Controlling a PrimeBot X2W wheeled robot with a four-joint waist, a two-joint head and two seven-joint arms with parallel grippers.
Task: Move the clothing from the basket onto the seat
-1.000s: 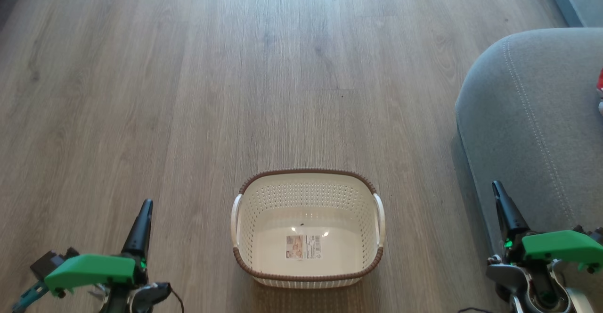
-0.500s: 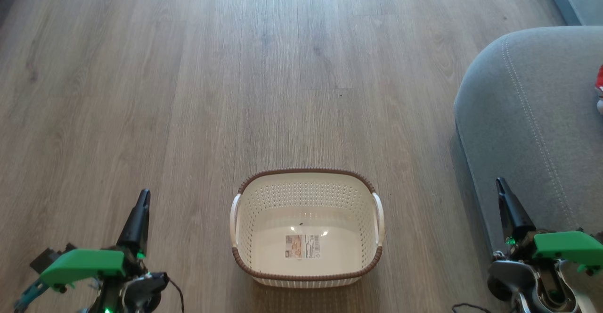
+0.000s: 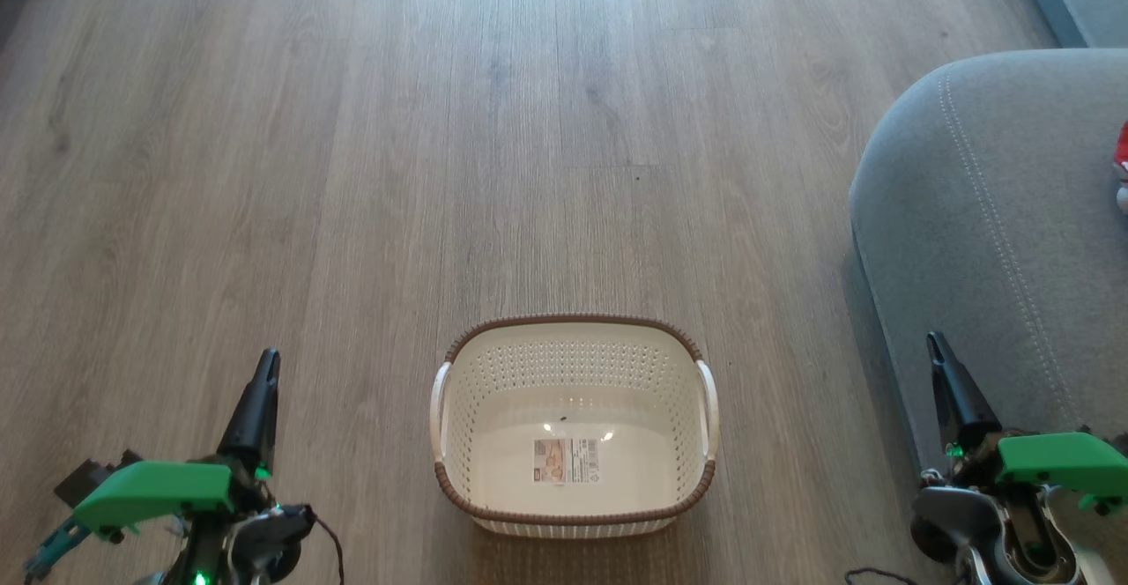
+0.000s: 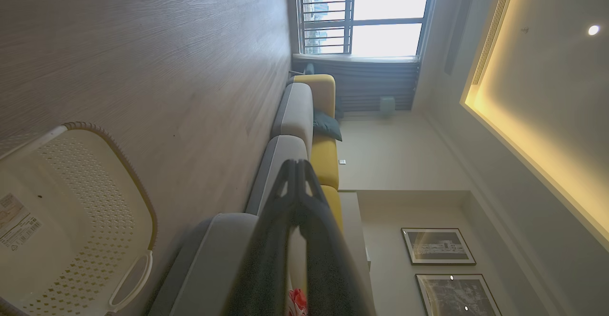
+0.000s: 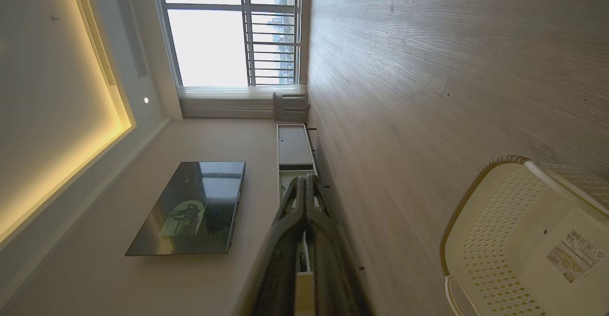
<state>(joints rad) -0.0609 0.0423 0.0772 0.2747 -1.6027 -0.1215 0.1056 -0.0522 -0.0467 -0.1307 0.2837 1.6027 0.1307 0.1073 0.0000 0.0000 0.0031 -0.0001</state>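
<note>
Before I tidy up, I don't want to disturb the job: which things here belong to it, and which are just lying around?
Job:
basket, empty
seat
clothing, a red bit on the seat

Just around:
television
framed pictures
dark cushion
low cabinet

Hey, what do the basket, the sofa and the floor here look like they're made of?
The basket looks like glossy cream moulded plastic: even punched holes, light glints on its bottom. Its brown rim looks woven, probably plastic too. The sofa is matte grey fabric upholstery with pale double stitching. The floor shows wood-grain planks with a low sheen; real wood or laminate, I cannot tell.
</note>
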